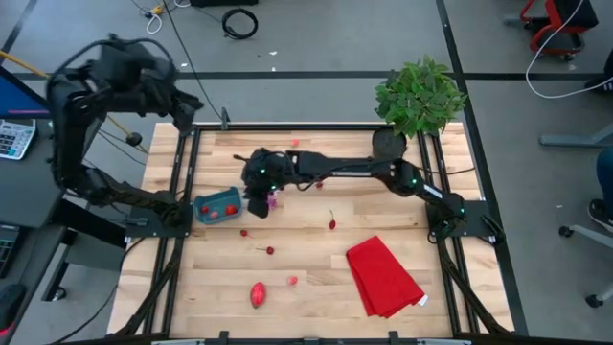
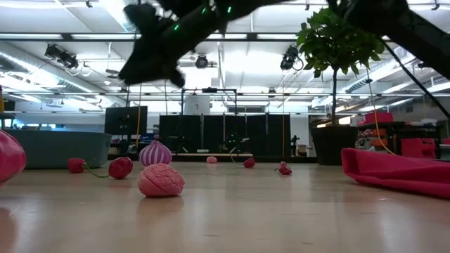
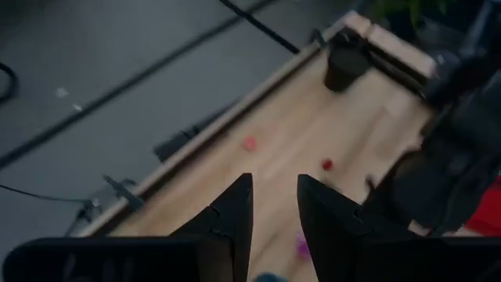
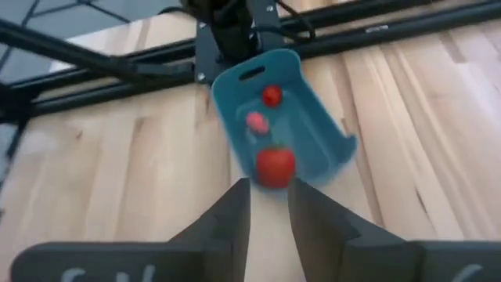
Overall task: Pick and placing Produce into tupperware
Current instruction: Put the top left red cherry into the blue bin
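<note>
While right pincer (image 4: 268,205) hovers parted, red fruit (image 4: 275,166) sits beyond fingertips (inside tupperware (image 4: 313,125)).

Two dark jointed arms, green lights, black pincer fingers (image 4: 227,215)

- purple piece (image 1: 273,199): mostly hidden under right gripper (image 1: 260,196) in high view
- large red piece (image 2: 10,156): cut off by edge (low view)
- left wrist view: blurred; small red bits (image 3: 326,164) unidentifiable
</note>
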### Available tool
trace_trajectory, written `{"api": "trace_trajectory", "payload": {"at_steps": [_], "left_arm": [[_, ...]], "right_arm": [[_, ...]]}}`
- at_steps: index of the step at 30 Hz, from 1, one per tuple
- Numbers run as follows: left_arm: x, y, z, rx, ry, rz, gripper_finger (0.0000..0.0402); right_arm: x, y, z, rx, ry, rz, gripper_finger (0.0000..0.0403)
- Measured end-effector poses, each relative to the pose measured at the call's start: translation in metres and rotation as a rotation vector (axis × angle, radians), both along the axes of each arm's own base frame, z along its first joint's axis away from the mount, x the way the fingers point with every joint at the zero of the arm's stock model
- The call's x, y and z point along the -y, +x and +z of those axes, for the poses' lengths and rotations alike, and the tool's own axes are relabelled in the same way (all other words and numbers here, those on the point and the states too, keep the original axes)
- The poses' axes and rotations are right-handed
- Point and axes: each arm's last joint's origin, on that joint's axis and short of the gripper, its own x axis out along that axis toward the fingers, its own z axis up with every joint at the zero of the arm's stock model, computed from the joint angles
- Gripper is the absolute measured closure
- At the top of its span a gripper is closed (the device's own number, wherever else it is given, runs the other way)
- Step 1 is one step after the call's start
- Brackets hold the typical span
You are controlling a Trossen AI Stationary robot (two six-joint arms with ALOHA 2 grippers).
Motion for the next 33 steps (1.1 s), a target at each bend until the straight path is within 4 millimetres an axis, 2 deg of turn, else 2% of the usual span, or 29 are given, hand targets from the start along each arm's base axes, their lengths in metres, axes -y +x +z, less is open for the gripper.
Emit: {"api": "trace_trajectory", "payload": {"at_steps": [4,10,13,18,20,24,28,30,33], "left_arm": [[-0.002,0.021,-0.022,-0.077,-0.091,-0.067,0.0294],[0.003,0.056,-0.071,-0.265,-0.219,-0.204,0.0295],[0.015,0.073,-0.101,-0.368,-0.309,-0.285,0.0300],[0.049,0.098,-0.155,-0.510,-0.430,-0.464,0.0316],[0.065,0.109,-0.176,-0.522,-0.446,-0.516,0.0323],[0.099,0.132,-0.209,-0.428,-0.462,-0.659,0.0332],[0.131,0.149,-0.236,-0.325,-0.354,-0.862,0.0330],[0.141,0.151,-0.251,-0.334,-0.275,-0.953,0.0323],[0.148,0.151,-0.277,-0.434,-0.229,-0.965,0.0306]], "right_arm": [[-0.003,-0.029,0.035,-0.102,0.016,-0.005,0.0307],[-0.008,-0.077,0.079,-0.251,0.019,-0.005,0.0306],[-0.009,-0.100,0.098,-0.299,-0.004,0.018,0.0306],[-0.012,-0.132,0.122,-0.352,-0.037,0.034,0.0306],[-0.012,-0.141,0.132,-0.343,-0.063,0.027,0.0306],[-0.013,-0.153,0.147,-0.308,-0.102,0.007,0.0306],[-0.012,-0.160,0.155,-0.287,-0.126,-0.012,0.0306],[-0.012,-0.160,0.156,-0.284,-0.130,-0.010,0.0306],[-0.012,-0.161,0.155,-0.295,-0.127,-0.012,0.0306]]}}
